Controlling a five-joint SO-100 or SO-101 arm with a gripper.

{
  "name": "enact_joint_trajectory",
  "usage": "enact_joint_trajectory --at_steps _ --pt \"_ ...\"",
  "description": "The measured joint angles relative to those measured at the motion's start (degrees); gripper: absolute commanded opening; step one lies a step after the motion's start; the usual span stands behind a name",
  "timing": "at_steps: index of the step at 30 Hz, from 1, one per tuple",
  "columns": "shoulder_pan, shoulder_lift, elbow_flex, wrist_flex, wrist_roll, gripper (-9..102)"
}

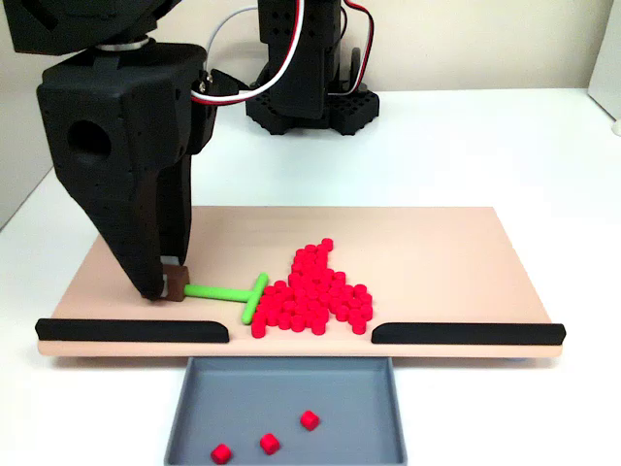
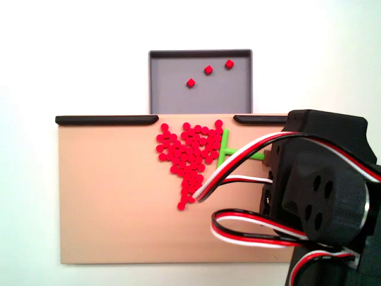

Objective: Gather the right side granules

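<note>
Where the gripper (image 1: 167, 287) clamps the green stick's (image 1: 233, 291) brown end, fingertips hidden, granules (image 1: 315, 291) heaped beside its crossbar.

A white table (image 1: 485, 146) under even, bright light meets a pale beige wall (image 1: 466, 39) behind.

A tan board (image 1: 437, 252) lay on a white table (image 1: 505, 146). Two black rails (image 1: 131, 330) edged its near side; a grey tray (image 1: 291, 388) sat below the gap.
</note>
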Motion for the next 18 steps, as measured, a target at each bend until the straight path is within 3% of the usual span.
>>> enact_joint_trajectory --at_steps 18 --pt "-1.8 0.0 0.0 -0.3 0.0 0"
